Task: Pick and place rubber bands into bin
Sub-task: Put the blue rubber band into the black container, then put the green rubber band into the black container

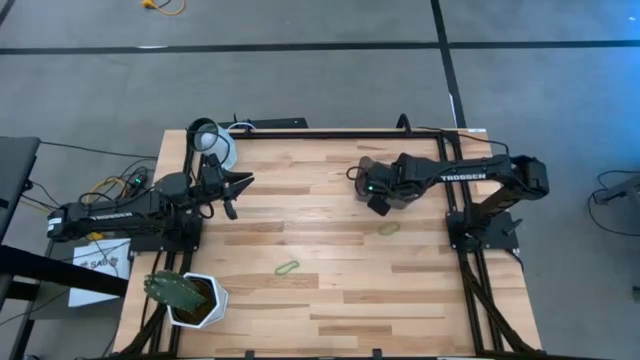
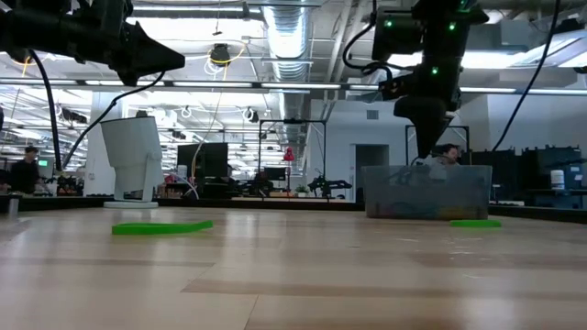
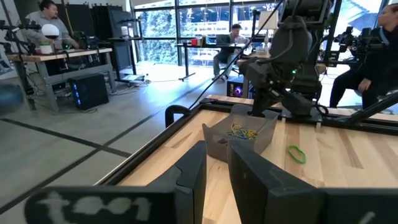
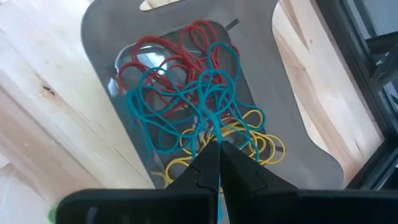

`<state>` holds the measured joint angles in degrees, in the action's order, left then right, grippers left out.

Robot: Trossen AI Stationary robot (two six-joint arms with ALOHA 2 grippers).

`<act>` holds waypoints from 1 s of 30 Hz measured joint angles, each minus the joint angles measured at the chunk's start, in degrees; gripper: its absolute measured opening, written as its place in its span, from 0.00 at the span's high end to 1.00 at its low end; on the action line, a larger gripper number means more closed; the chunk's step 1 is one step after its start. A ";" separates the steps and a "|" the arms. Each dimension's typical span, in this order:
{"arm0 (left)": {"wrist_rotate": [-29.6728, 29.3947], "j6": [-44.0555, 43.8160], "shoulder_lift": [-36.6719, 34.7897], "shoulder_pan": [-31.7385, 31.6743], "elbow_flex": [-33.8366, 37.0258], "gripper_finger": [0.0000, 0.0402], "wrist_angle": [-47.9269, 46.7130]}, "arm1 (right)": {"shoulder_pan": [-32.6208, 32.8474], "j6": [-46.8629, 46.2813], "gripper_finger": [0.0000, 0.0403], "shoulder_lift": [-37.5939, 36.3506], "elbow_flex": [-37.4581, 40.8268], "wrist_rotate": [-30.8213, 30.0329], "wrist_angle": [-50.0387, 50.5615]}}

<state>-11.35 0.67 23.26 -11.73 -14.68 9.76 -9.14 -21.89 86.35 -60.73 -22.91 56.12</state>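
Right tool (image 4: 217, 149) is pinched shut on a blue band (image 4: 186, 106) over the bin (image 4: 99, 37). Light, floppy, tangly stuff; grab one strand. Left tool (image 1: 232, 190) half open, empty.

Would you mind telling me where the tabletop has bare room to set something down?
Bare wood runs from the two green rubber bands to the near edge. It is crowded at the bin under the right gripper.

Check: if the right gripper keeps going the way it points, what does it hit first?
Probably the rubber bands piled in the bin: the right gripper hangs over it, shut on a blue band. Depth is unclear.
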 joint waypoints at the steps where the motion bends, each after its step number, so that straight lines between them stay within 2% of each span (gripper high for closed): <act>1: 0.00 0.00 0.01 0.02 0.00 0.86 0.00 | -0.23 0.00 0.99 0.00 0.00 0.00 -0.02; 5: 0.00 -0.02 0.01 0.00 0.00 0.86 0.02 | -1.23 -0.03 0.94 0.15 0.00 0.40 -1.72; 11: 0.00 -0.02 0.01 0.00 0.00 0.86 0.03 | -1.85 0.00 0.86 4.49 -0.07 1.79 -5.85; 21: 0.04 0.00 -0.01 0.02 0.00 0.86 0.07 | -3.66 5.31 0.85 14.14 -1.70 1.94 -2.78; 25: -0.17 0.03 0.00 0.00 0.00 0.86 0.07 | -3.26 5.54 0.85 12.83 -4.43 0.15 0.80; 30: -0.55 0.26 0.00 0.00 0.00 0.86 0.07 | -2.72 6.98 0.85 7.07 -7.71 -4.21 1.65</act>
<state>-11.90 0.93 23.26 -11.73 -14.68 9.82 -11.86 -14.91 93.42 -68.44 -27.12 57.77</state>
